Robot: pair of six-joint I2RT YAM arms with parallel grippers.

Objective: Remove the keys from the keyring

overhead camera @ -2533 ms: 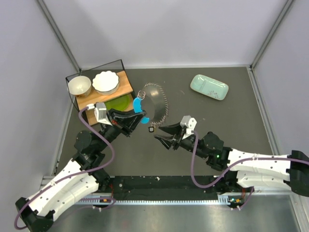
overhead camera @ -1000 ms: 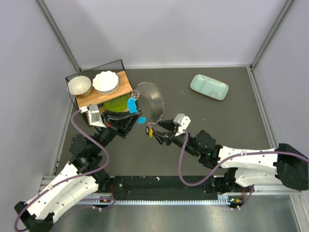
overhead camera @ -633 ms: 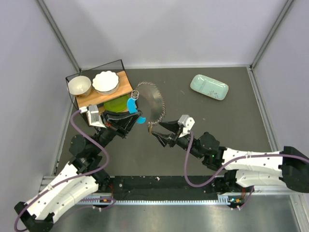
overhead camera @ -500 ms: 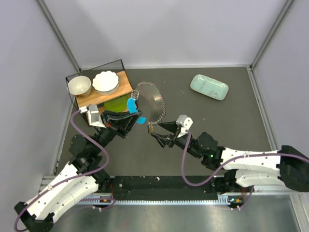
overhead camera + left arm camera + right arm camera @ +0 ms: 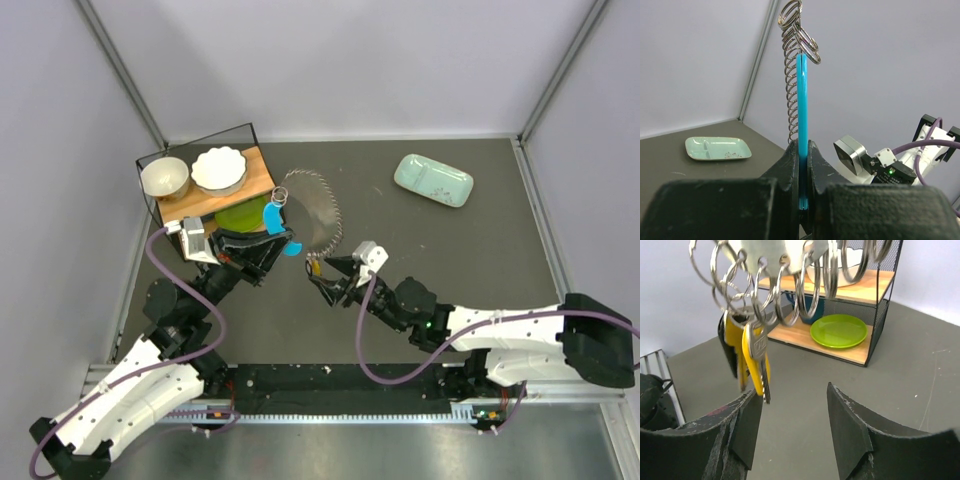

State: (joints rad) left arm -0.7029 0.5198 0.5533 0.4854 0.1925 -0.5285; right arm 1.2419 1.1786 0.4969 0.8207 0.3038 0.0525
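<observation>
The keyring is a thin flat plate with a blue handle and small metal rings along its curved edge, hanging in the air between the two arms. My left gripper is shut on the keyring's blue handle, which stands upright between the jaws in the left wrist view, with the small rings behind it. My right gripper is open just below the keyring's low end. Yellow-covered keys and a dark one hang from the small rings right above my right gripper's left finger, apart from both fingers.
A black wire rack at back left holds two white bowls on a wooden shelf and a green plate below; it also shows in the right wrist view. A mint tray lies at back right.
My right gripper has moved left and a little forward, under the hanging keys, still open. My left gripper keeps its hold on the keyring's blue handle.
</observation>
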